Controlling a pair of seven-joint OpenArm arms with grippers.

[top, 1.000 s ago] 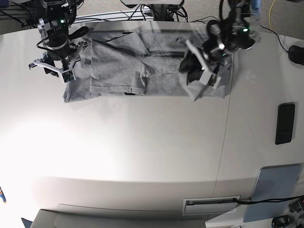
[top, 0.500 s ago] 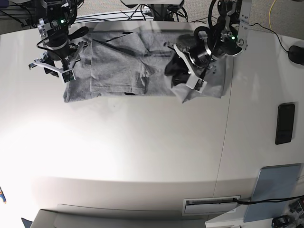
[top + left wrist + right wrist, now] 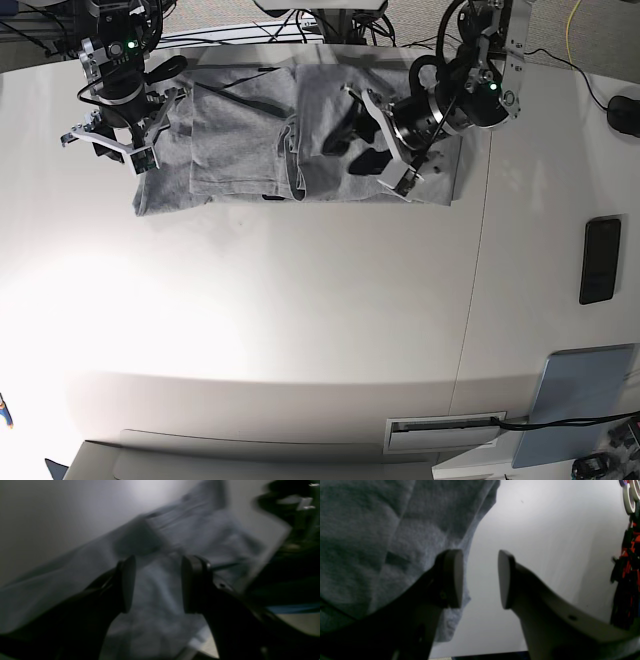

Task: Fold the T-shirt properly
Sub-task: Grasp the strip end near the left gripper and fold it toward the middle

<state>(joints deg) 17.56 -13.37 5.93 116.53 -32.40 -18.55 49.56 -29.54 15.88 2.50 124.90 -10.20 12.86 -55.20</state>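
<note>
The grey T-shirt point(image 3: 240, 150) lies flat along the far side of the white table point(image 3: 300, 320), with its right part folded in over the middle. My left gripper point(image 3: 352, 148) hovers open over that folded part. In the blurred left wrist view, its fingers point(image 3: 127, 585) stand apart with the T-shirt point(image 3: 160, 540) below them and nothing held. My right gripper point(image 3: 105, 148) stands open at the shirt's left edge. Nothing lies between its fingers point(image 3: 452, 580), and the T-shirt point(image 3: 370, 530) sits under and beside the left one.
A black flat device point(image 3: 600, 260) lies near the right edge. A blue-grey panel point(image 3: 580, 405) sits at the front right corner. A dark round object point(image 3: 625, 112) is at the far right. Cables run behind the table's far edge.
My left gripper swept leftward over the shirt, carrying its right part across, then opened and let the cloth go. The right arm has not moved.
</note>
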